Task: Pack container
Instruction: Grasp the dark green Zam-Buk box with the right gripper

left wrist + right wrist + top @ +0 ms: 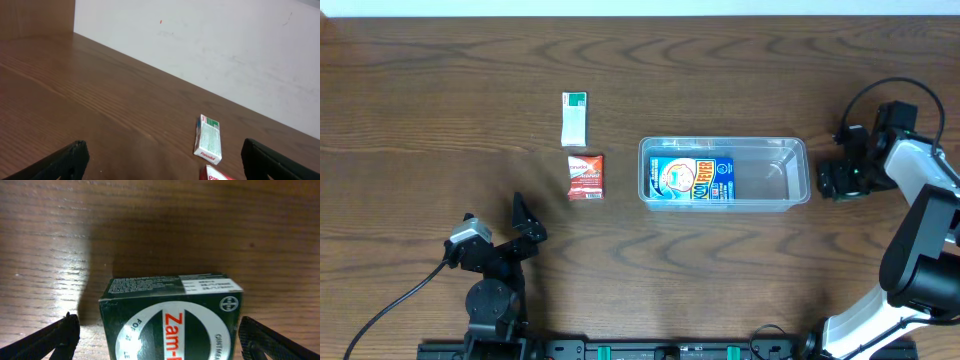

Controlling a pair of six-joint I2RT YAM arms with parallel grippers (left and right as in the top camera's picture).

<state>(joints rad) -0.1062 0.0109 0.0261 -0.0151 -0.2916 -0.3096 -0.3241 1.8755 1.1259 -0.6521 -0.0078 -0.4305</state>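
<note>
The container point(798, 170) is a clear rectangular tub right of the table's middle, with a blue packet point(692, 180) lying in its left half. My right gripper point(842, 180) is just right of the tub, low over the table. In the right wrist view it point(160, 340) is open, with one finger on each side of a dark green Zam box point(170, 315) and gaps on both sides. My left gripper point(496, 216) is open and empty at the front left; it also shows in the left wrist view point(160, 165).
A green-and-white Panadol box point(575, 118) point(208, 139) and a red Panadol box point(586, 176) point(217, 174) lie left of the tub, beyond my left gripper. A black cable point(380, 305) runs off the front left.
</note>
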